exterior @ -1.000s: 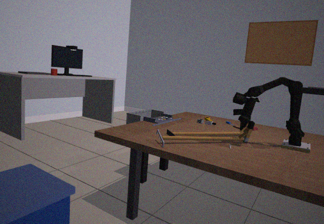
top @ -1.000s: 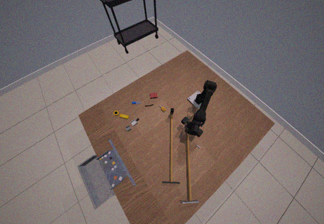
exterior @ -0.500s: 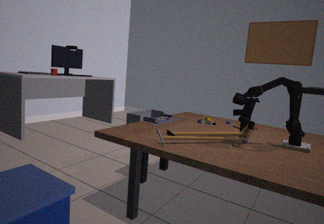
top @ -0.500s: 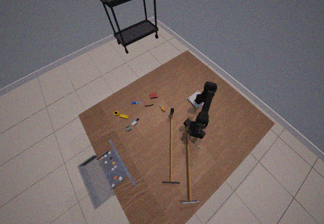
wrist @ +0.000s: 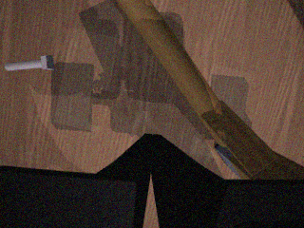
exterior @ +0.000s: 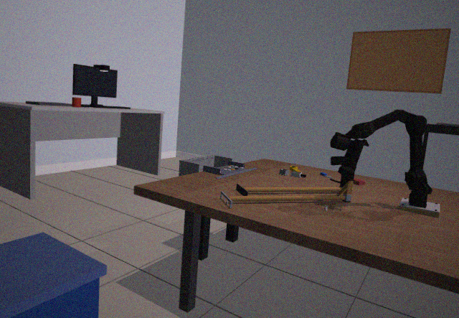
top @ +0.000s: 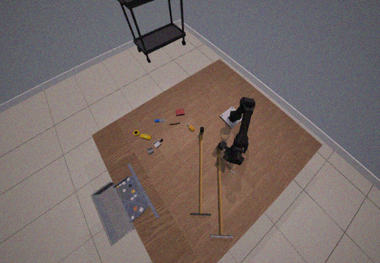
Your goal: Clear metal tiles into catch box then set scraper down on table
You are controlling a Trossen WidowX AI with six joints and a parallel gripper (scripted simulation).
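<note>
Two wooden-handled scrapers lie on the table: one with a grey head (top: 219, 192) (exterior: 281, 198) (wrist: 176, 57), one with a dark head (top: 200, 174) (exterior: 289, 189). Their handles look nearly equal in length. My gripper (exterior: 345, 185) (wrist: 151, 142) points down, shut and empty, by the handle ends. In the wrist view its tips are beside the grey-headed scraper's grip block, not around it. In the top view the tips are hidden by the arm. Several white, orange, yellow and dark tiles (top: 133, 191) are on the steel plate (top: 139, 200). The catch box (top: 113, 218) (exterior: 191, 166) adjoins its far end.
A bolt (top: 233, 171) (wrist: 28, 65) lies near the grey-headed scraper's handle. A red block (top: 180, 111), a blue-handled tool (top: 157, 120), an orange-handled tool (top: 191, 128), a yellow ring (top: 136, 132) and a yellow piece (top: 145, 136) lie farther over. A rail (top: 142, 189) flanks the plate.
</note>
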